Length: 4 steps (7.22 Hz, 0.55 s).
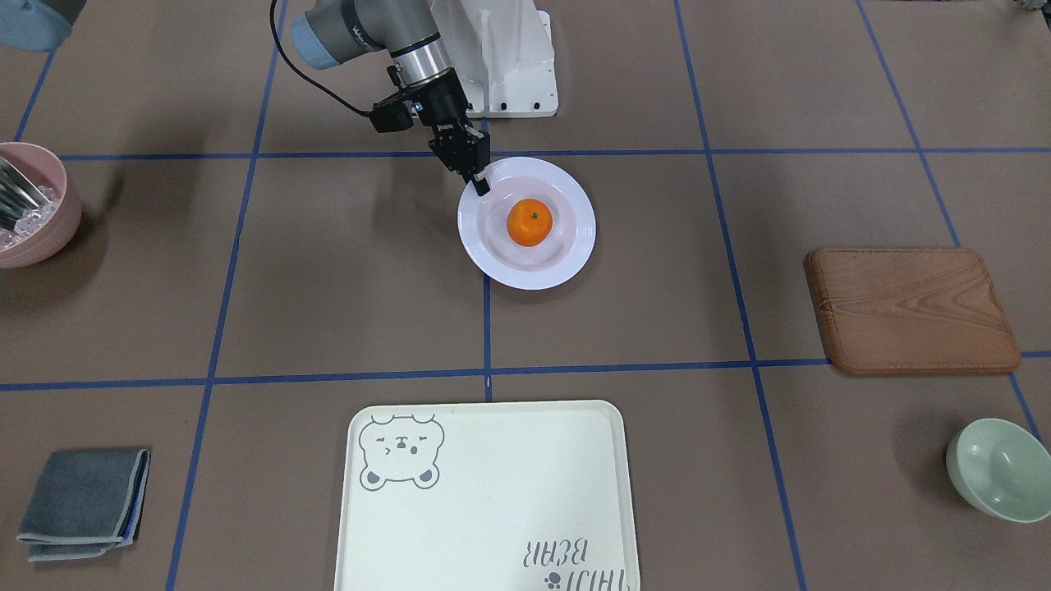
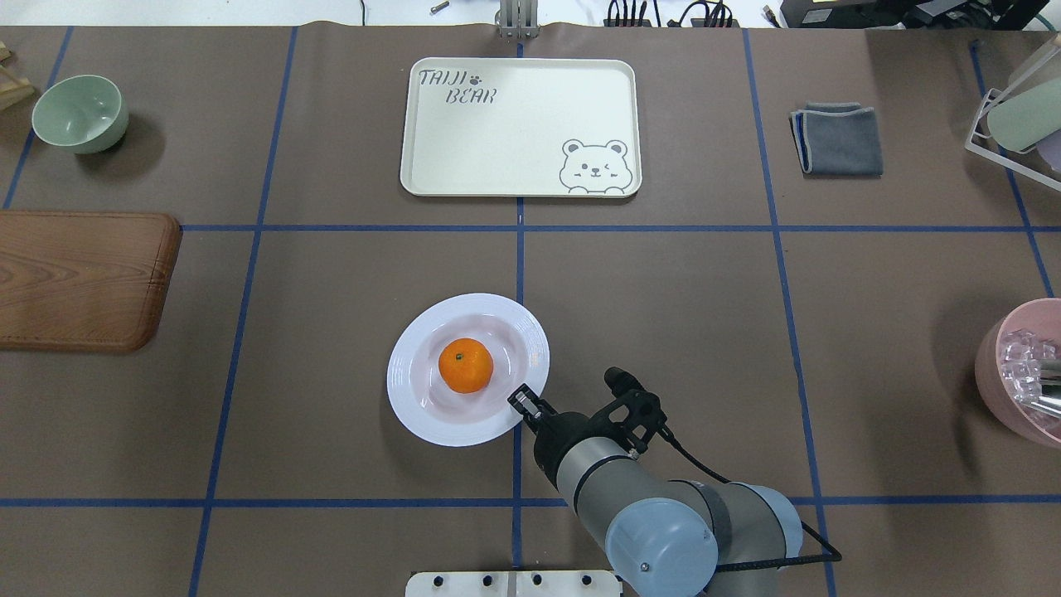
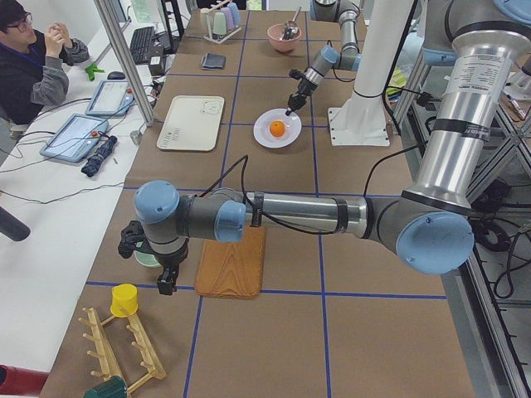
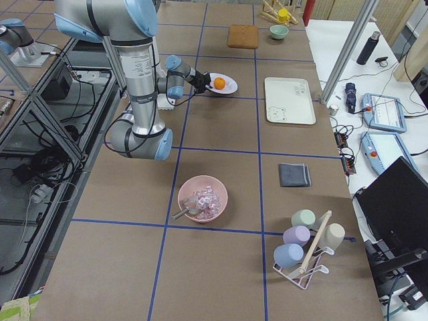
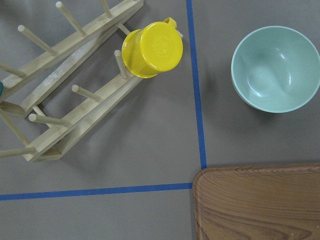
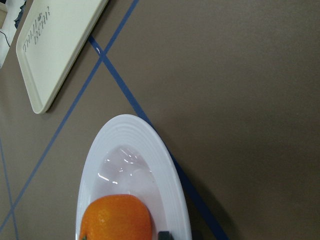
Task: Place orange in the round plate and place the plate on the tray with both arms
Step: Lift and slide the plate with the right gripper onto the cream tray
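The orange (image 1: 528, 222) lies in the middle of the round plate (image 1: 493, 264), which rests on the table near the robot's base. My right gripper (image 1: 480, 185) comes down at the plate's near rim, its fingers (image 6: 165, 234) straddling that rim and closing on it. From overhead, the right gripper (image 2: 524, 401) sits on the plate's (image 2: 414, 414) lower right edge, beside the orange (image 2: 465, 365). The tray (image 2: 514, 124) lies bare at the far side of the table. My left gripper (image 3: 166, 280) hangs far off by the green bowl; I cannot tell if it is open or shut.
A wooden board (image 1: 911, 310) and a green bowl (image 1: 998, 480) lie on the robot's left. A pink bowl of ice (image 1: 33, 205) and a folded grey cloth (image 1: 82, 502) lie on its right. A wooden rack holds a yellow cup (image 5: 152, 47). A person (image 3: 33, 50) sits beyond the table.
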Each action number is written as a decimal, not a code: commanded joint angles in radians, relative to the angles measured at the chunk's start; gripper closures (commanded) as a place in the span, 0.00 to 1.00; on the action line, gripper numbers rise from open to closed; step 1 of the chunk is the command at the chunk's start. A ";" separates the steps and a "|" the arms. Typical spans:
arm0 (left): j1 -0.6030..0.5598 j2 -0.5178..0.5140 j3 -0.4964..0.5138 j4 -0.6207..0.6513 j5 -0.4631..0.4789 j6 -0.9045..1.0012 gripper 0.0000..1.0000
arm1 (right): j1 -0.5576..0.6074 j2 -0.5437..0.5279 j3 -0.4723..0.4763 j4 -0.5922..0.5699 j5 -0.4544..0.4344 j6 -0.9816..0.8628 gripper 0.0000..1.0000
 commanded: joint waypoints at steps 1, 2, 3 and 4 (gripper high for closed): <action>0.002 -0.002 -0.005 0.015 -0.001 -0.005 0.02 | 0.015 0.001 0.041 0.008 -0.003 0.018 1.00; 0.003 0.000 0.007 0.034 -0.006 -0.008 0.02 | 0.021 0.001 0.056 0.008 -0.004 0.035 1.00; 0.000 0.033 -0.014 0.044 -0.010 -0.002 0.02 | 0.031 0.002 0.062 0.008 -0.004 0.042 1.00; 0.000 0.064 -0.038 0.043 -0.054 -0.001 0.02 | 0.037 0.001 0.069 0.009 -0.004 0.073 1.00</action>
